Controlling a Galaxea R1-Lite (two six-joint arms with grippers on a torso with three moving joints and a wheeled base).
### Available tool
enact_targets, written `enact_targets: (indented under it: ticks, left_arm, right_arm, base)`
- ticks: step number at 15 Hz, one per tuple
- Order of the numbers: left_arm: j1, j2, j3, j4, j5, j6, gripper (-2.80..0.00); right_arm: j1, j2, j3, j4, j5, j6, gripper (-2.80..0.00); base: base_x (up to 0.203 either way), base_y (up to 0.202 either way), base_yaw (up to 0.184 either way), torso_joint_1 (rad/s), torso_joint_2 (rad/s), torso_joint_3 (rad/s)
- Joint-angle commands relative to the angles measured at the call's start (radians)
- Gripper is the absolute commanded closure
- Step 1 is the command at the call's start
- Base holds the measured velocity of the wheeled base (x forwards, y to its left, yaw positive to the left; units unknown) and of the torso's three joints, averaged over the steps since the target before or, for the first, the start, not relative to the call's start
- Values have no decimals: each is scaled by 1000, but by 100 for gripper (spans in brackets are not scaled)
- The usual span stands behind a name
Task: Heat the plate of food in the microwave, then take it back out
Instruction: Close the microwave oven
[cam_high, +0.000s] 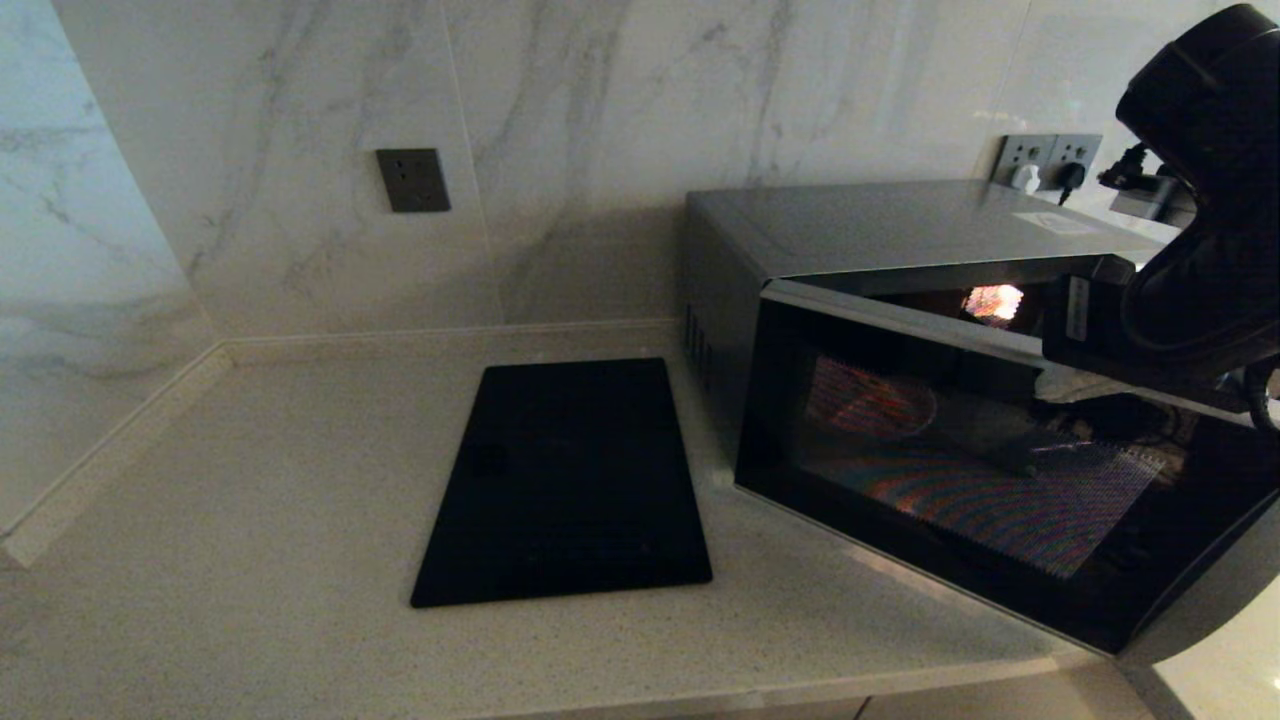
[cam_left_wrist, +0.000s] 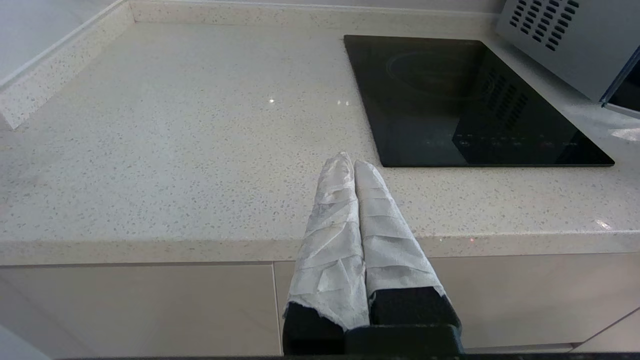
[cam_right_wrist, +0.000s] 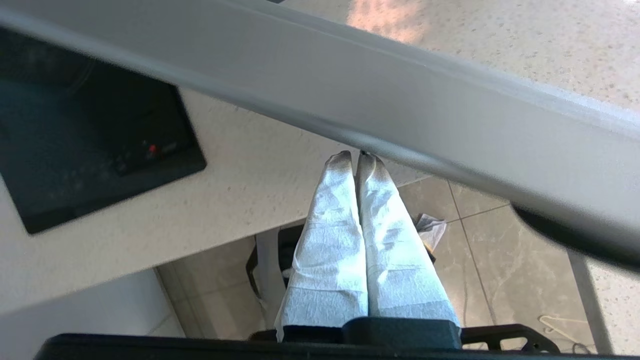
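Marble walls back a speckled pale tabletop (cam_high: 250, 560) that runs into a corner. Cooktop (cam_high: 567, 480), flat black glass, lies mid-tabletop, near the front edge. Microwave (cam_high: 900, 225) stands just beside it at the right end, its door (cam_high: 1000, 480) swung partly open with the interior lamp lit. Through the dark glass I see a round plate (cam_high: 868, 397) inside the cavity; what is on it cannot be made out. My right gripper (cam_right_wrist: 356, 157) sits at the door's silver edge strip (cam_right_wrist: 400, 105), wrapped fingers (cam_right_wrist: 337, 200) pressed together, tips at or nearly at the strip, holding nothing. My left gripper (cam_left_wrist: 350, 162) hangs off the front edge before the cooktop, fingers (cam_left_wrist: 332, 200) likewise together and empty. Wall sockets (cam_high: 1045, 160) sit behind the microwave.
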Motion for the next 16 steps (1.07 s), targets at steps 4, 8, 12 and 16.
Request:
enact_targets:
  ticks: [4,8,12,16]
  left_arm:
    - [0,2,0,0,1,-3,0]
    - [0,2,0,0,1,-1,0]
    - [0,2,0,0,1,-1,0]
    - [0,2,0,0,1,-1,0]
  right_arm:
    - [-77,16,-1,-46,-2,0,0]
    - [-161,56,-4,-126,-2,-7,0]
    - [-219,83,0,-189,-2,-6,0]
    - [-276,92,8,-304,3,-32,0]
  base:
    - [0,0,0,0,0,0]
    - [0,0,0,0,0,0]
    - [0,0,0,-1,1,6]
    - [0,0,0,0,0,0]
